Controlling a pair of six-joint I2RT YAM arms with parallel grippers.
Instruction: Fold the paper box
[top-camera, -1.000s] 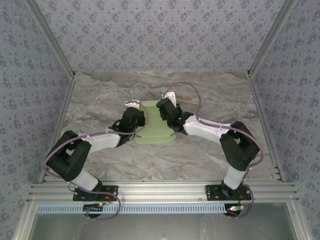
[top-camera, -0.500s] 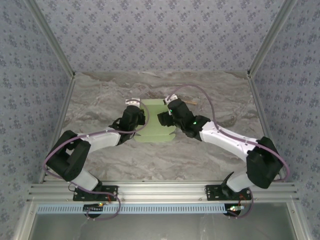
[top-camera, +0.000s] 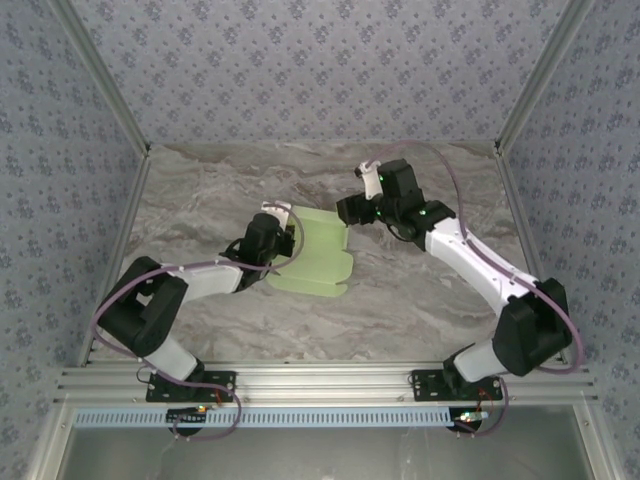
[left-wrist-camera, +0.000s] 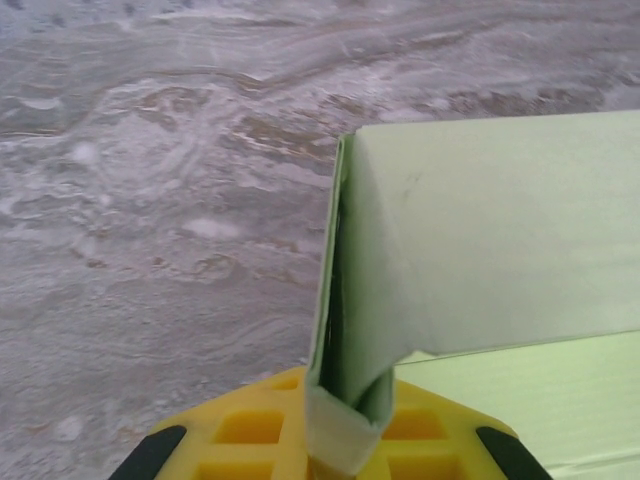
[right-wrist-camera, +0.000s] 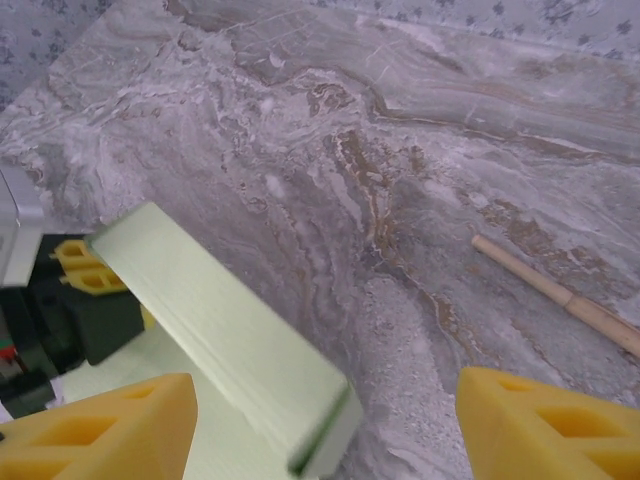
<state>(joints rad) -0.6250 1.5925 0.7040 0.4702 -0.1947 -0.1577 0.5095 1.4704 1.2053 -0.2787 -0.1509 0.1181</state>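
— Which step is this?
— Mid-fold, I'd say. The left claw (left-wrist-camera: 340, 440) is clamped on the raised left flap of the paper box (top-camera: 312, 250), mid-tabletop (top-camera: 200, 190). The right claw (right-wrist-camera: 327, 380) hovers, jaws apart. It needs to press the flap next.

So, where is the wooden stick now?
In the right wrist view the wooden stick lies on the table at the right, apart from the paper box.

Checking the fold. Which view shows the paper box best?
Top external: nearly the whole paper box lies in frame. Left wrist shows one folded edge pinched by the left gripper; right wrist shows one raised panel.
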